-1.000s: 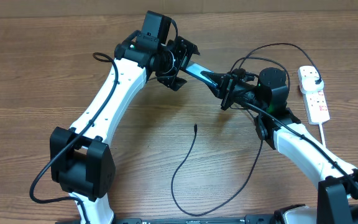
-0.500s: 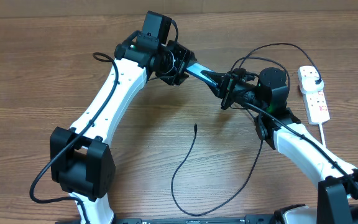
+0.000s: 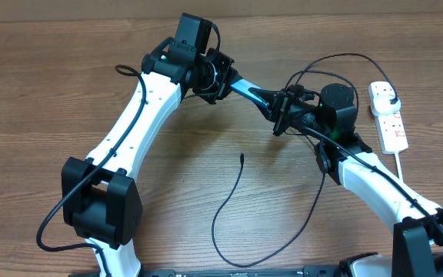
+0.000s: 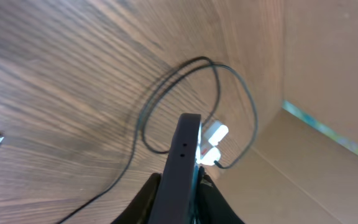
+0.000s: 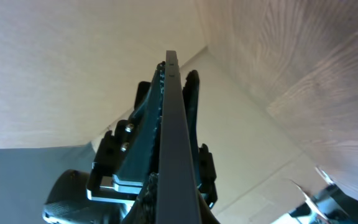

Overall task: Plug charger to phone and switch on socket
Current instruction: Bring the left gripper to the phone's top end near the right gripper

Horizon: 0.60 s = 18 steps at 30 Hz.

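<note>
The phone hangs in the air between both arms, its blue face showing from overhead. My left gripper is shut on its left end, and in the left wrist view the dark phone edge sits tight between the fingers. My right gripper is shut on the other end, where the phone shows edge-on. The charger lies on the table, its tip free and the cable curving toward the front. At the right stands the white socket with a black plug in it.
The black cable arcs from the plug under the right arm. In the left wrist view the cable loops lie on the wood in front of the socket. A cardboard wall borders the table's far side.
My left gripper's jaws have closed from wide open onto the phone's left end. The right gripper, phone and cable have stayed where they were.
</note>
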Available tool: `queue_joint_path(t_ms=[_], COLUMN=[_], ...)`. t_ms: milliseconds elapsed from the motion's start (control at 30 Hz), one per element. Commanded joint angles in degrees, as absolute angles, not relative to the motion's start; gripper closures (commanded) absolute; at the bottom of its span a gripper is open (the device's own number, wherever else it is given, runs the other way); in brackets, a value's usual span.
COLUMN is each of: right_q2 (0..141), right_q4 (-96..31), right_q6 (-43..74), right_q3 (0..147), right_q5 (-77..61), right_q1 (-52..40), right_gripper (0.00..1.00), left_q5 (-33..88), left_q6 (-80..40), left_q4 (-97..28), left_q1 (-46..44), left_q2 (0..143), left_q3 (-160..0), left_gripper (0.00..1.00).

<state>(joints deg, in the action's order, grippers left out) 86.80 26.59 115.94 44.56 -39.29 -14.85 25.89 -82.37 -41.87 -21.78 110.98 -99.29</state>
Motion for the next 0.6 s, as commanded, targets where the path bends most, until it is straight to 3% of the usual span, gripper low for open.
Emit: queue_joint_path(t_ms=[0, 200, 367, 567], right_q2=[86.4, 86.4, 86.4, 86.4], right_q4=[28.3, 28.3, 28.3, 28.3], right_q6=[123.0, 123.0, 123.0, 123.0], right_q3=[45.4, 45.4, 45.4, 45.4], right_q5=[-42.1, -42.2, -42.2, -42.1], right_q1=[-15.4, -15.4, -15.4, -15.4], right_gripper=[0.96, 0.96, 0.96, 0.87], left_q5=[24.9, 24.8, 24.8, 24.9], left_q6=[-80.7, -80.7, -80.1, -78.1], left_q4=[-43.5, -43.5, -43.5, -43.5], left_q1=[-22.9, -23.1, -23.1, -23.1], left_q2=[110.2, 110.3, 110.3, 110.3], left_q3=[-99.7, -99.7, -99.7, -99.7], left_gripper=[0.88, 0.96, 0.96, 0.96])
